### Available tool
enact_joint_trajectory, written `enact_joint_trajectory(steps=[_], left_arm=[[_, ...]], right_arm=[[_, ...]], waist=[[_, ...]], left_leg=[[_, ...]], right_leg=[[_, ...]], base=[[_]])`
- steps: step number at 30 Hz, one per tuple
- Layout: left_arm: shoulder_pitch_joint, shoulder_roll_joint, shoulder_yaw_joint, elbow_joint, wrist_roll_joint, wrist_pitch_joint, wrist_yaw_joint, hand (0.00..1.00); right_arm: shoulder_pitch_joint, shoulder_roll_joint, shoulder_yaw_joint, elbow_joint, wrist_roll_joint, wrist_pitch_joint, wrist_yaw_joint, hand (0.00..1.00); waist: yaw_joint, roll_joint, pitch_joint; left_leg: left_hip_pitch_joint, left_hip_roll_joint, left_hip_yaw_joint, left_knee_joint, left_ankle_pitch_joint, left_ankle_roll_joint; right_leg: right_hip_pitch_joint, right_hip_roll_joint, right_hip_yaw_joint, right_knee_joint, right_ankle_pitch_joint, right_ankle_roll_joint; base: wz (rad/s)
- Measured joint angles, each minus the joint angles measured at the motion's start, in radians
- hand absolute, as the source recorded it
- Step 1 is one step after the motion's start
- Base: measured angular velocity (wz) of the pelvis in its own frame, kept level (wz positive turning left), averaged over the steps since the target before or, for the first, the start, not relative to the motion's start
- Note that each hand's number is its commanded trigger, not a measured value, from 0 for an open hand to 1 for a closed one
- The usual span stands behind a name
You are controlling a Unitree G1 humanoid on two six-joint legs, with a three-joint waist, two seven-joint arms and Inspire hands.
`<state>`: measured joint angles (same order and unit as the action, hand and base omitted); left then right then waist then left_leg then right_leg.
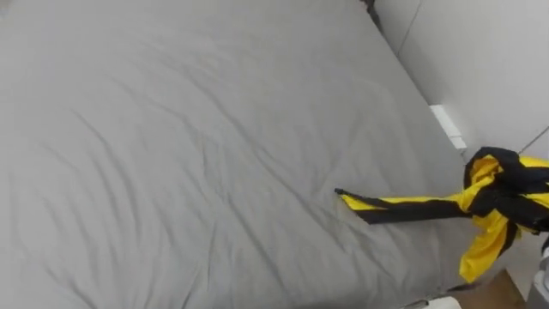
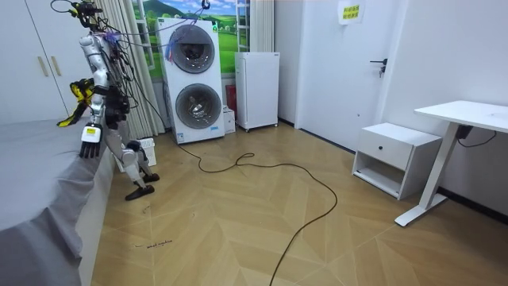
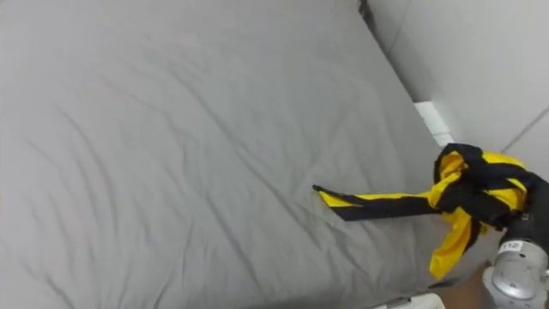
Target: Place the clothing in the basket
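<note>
A yellow and black garment (image 1: 493, 193) hangs bunched at the right edge of the grey bed (image 1: 189, 146). My right hand (image 3: 504, 199) is shut on the bunch, its dark fingers wrapped in the cloth. One striped sleeve (image 1: 386, 204) trails left and rests on the sheet. In the room view I stand at the bedside with the garment (image 2: 75, 91) held at chest height. My left hand (image 2: 90, 144) hangs low beside the mattress with relaxed fingers and holds nothing. A white slatted object (image 2: 143, 151), possibly the basket, stands on the floor behind my legs.
A white wall (image 1: 480, 60) runs along the bed's far right side. Across the room stand stacked washing machines (image 2: 190, 79), a small white fridge (image 2: 257, 89), a bedside cabinet (image 2: 394, 156) and a desk (image 2: 460, 115). Wooden floor spreads between them.
</note>
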<state>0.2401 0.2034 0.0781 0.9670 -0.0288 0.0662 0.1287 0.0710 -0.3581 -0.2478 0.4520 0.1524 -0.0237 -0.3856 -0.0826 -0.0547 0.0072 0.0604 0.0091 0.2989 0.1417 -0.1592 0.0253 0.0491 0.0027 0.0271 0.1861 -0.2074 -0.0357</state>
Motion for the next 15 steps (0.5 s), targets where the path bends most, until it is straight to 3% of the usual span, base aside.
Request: enact_joint_trajectory(steps=[4,8,15], left_arm=[[0.013,-0.020,0.041,0.005,0.000,0.030,0.016,0.00],[0.027,-0.024,0.082,0.011,0.001,0.046,0.017,0.00],[0.039,-0.024,0.095,0.022,0.002,0.083,0.017,0.00]], right_arm=[[0.031,0.012,-0.061,-0.002,0.000,0.002,-0.004,1.00],[0.034,0.037,-0.124,0.008,0.000,0.001,-0.004,1.00],[0.076,0.050,-0.145,0.042,0.008,0.008,-0.012,1.00]], waist=[[-0.021,0.013,0.0034],[-0.046,0.016,0.0073],[-0.085,0.024,0.0096]], left_leg=[[0.006,0.006,0.032,0.000,-0.009,-0.005],[0.005,0.014,0.034,0.000,-0.014,-0.011],[0.002,0.021,0.055,0.000,-0.024,-0.016]], right_leg=[[-0.014,0.016,0.044,0.004,0.006,-0.002],[-0.029,0.029,0.084,0.001,0.018,-0.006],[-0.048,0.038,0.114,0.004,0.020,-0.007]], base=[[-0.35],[-0.31],[-0.18]])
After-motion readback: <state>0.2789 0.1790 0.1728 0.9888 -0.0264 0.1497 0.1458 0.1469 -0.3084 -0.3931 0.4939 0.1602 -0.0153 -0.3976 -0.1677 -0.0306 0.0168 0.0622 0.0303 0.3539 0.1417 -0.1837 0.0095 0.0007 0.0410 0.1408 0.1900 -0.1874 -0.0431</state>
